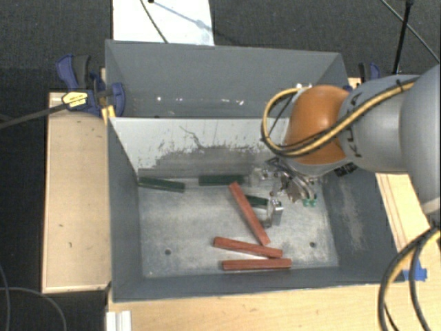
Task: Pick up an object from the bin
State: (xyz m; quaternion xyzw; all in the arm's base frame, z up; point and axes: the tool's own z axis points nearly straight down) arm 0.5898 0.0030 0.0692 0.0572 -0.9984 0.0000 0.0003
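Camera view: pincer (275,211) low in bin (179,226), just right of diagonal red-brown stick (248,214). Pincer apart or together: cannot tell. Short dark green stick (259,201) between pincer and diagonal stick. 2 flat red-brown sticks (248,247) just below it; 2 long green sticks (160,183) upper left.

Dark block lettering on grey arm link (389,126), just beside orange wrist cover (313,119) — first letters read like "KU", rest hidden behind yellow and black cables (372,102). No other legible text, label or number anywhere.
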